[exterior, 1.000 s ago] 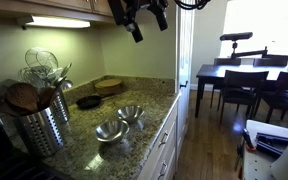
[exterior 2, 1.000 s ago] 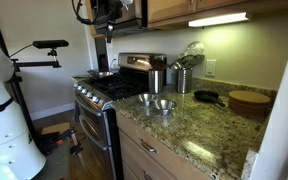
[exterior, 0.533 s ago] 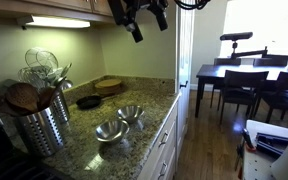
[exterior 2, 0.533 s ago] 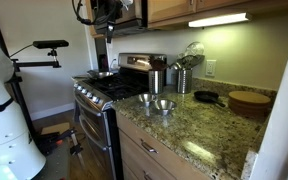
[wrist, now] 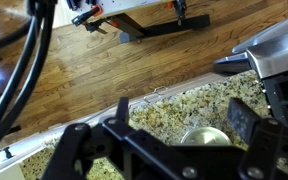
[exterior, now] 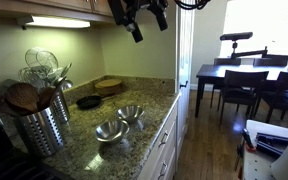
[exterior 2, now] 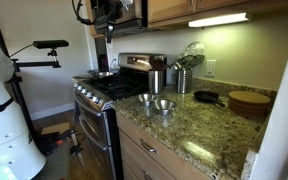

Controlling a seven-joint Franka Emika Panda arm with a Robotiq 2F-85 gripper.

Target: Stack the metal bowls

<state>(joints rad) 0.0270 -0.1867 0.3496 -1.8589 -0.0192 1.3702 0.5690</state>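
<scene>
Metal bowls: two, both upright on the counter in an exterior view, the nearer bowl point(exterior: 111, 131) just beside the farther bowl point(exterior: 131, 114); whether the rims touch cannot be told.
Progress: nothing is stacked yet; each bowl sits on its own, so by this judgement the reach, the grasp, the lift and the placing into the other bowl all remain.
Granite counter point(exterior: 84, 155): carries the bowls near its front edge, to the right of the other kitchen things.
Stove point(exterior 2: 104, 95): stands beyond the counter end in an exterior view, with the bowls point(exterior 2: 156, 103) close to it.
Gripper point(exterior: 149, 25): hangs high above the counter, well apart from both bowls.
Jaws: spread wide in the wrist view, holding nothing and touching nothing; part of one bowl point(wrist: 206, 136) shows far below between the fingers.
Perforated utensil cylinder point(exterior: 44, 125): left of the bowls, full of tools, not part of the job.
Wooden board point(exterior: 110, 86): far back on the counter.
Black pan point(exterior: 88, 101): small, just in front of the board, left alone.
</scene>
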